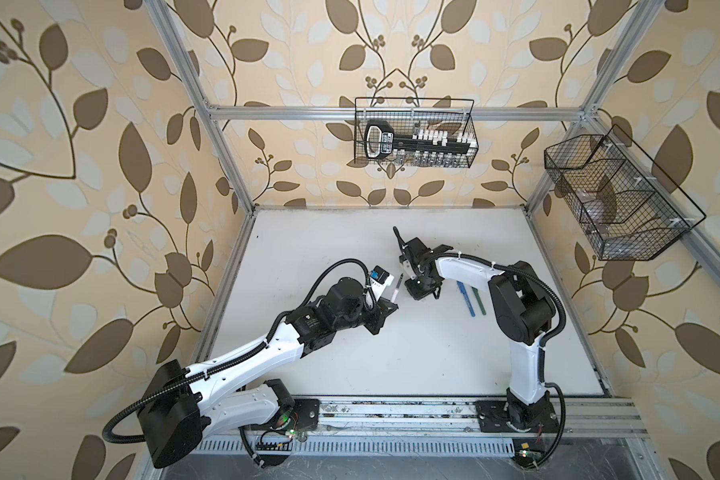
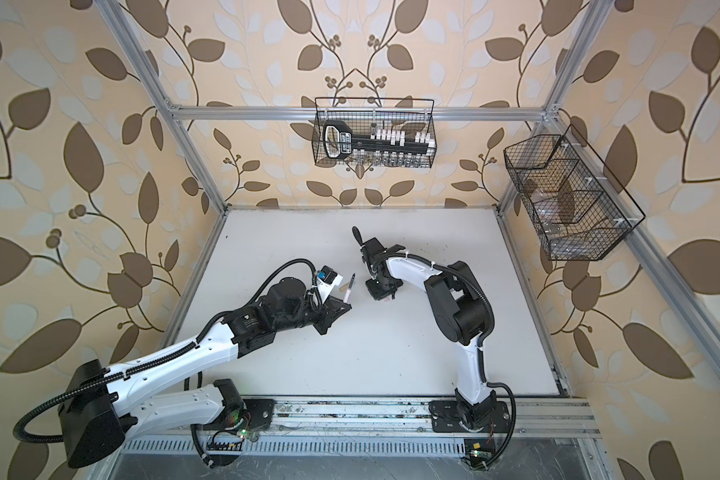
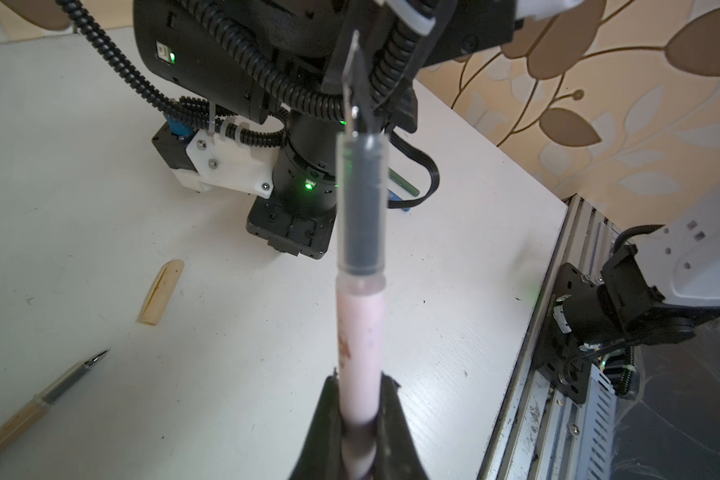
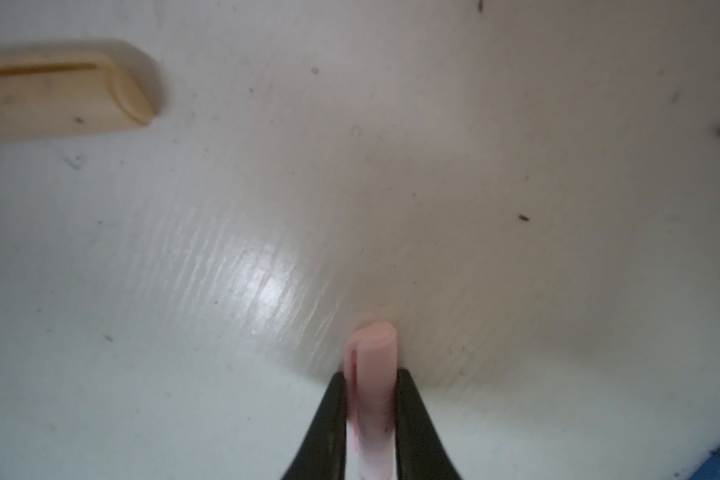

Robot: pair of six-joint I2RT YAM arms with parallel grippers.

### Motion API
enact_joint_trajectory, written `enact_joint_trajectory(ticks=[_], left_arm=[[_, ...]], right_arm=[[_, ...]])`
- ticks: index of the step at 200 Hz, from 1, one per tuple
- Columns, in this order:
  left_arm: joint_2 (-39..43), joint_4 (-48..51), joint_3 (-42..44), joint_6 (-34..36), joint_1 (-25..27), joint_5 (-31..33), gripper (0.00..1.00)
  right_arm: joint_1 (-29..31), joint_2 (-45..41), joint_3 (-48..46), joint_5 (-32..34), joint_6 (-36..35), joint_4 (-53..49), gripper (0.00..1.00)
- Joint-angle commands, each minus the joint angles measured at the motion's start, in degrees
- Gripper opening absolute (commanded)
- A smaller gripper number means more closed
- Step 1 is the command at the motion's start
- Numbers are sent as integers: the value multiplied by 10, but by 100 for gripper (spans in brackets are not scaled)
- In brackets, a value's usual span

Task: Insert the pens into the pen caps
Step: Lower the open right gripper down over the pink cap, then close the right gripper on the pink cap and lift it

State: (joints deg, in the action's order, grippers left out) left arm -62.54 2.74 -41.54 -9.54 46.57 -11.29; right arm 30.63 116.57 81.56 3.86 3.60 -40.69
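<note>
My left gripper (image 3: pixel 360 384) is shut on the lower barrel of a whitish-pink pen (image 3: pixel 360 324), whose dark tip points away from the jaws. In both top views the pen (image 1: pixel 395 291) (image 2: pixel 349 291) sticks up from that gripper (image 1: pixel 391 306) near the table's middle. A short way to the right, my right gripper (image 4: pixel 371 399) (image 1: pixel 421 294) points down at the table and is shut on a pink pen cap (image 4: pixel 373 357), rounded end outward. A tan cap (image 3: pixel 161 292) (image 4: pixel 59 91) and a tan pen (image 3: pixel 38 399) lie loose on the table.
A blue pen (image 1: pixel 466 299) and a dark green pen (image 1: pixel 479 300) lie side by side on the table (image 1: pixel 391 365), right of the right gripper and under that arm. Two wire baskets (image 1: pixel 414 133) (image 1: pixel 616 199) hang on the back and right walls.
</note>
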Motion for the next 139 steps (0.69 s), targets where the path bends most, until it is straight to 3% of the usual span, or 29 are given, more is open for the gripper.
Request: enact_joint_trajectory(ticks=[1, 139], left_arm=[[4, -18, -4, 4, 5, 13, 0], [-38, -56, -3, 6, 5, 13, 0]], right_arm=[[-6, -3, -37, -7, 4, 23, 17], [-65, -210, -234, -101, 53, 217, 13]])
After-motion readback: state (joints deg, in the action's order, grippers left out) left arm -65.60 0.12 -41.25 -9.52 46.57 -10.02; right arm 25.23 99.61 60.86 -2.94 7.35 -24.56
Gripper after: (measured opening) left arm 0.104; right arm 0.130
